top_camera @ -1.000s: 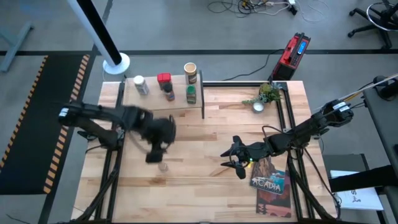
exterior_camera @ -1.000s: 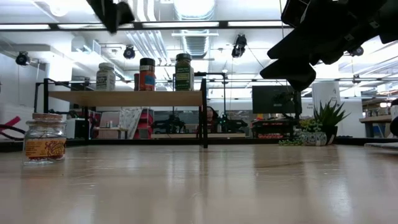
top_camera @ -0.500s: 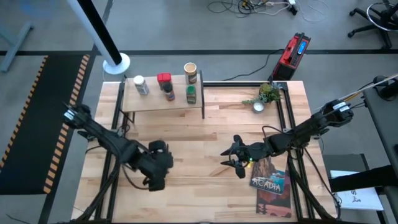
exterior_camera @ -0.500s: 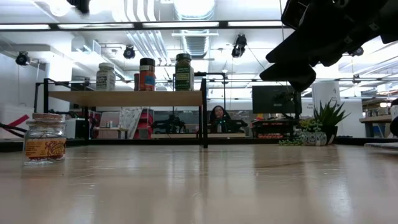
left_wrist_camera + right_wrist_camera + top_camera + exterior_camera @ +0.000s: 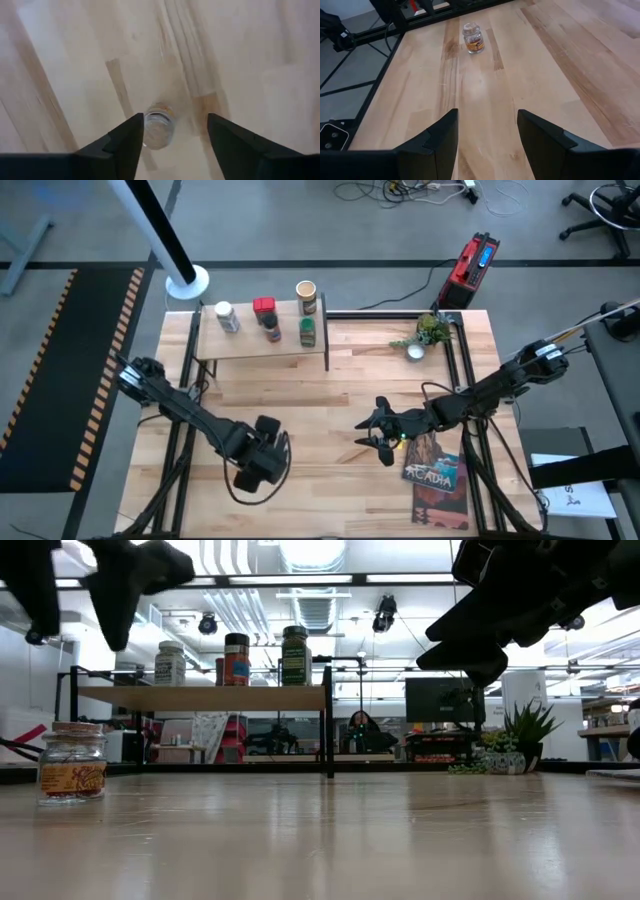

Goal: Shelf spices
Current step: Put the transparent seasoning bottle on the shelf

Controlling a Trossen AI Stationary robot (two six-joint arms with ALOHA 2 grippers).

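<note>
Left gripper (image 5: 172, 142) above the lone clear jar (image 5: 159, 131), jaws wide, jar between them and ungripped; five containers already on the shelf (image 5: 262, 340), well beyond the jar. Right gripper (image 5: 383, 442) idle beside the books, jaws apart, empty. Best to descend centred, close below the lid, lift upright.

Bright, even ceiling light; low-view arms backlit dark; left wrist view motion-blurred.

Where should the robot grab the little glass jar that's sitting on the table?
Probably from straight above, with the fingers closing on opposite sides of the round neck or body. The jar stands upright and alone on the table, and the left gripper hangs open above it, fingers on either side.
</note>
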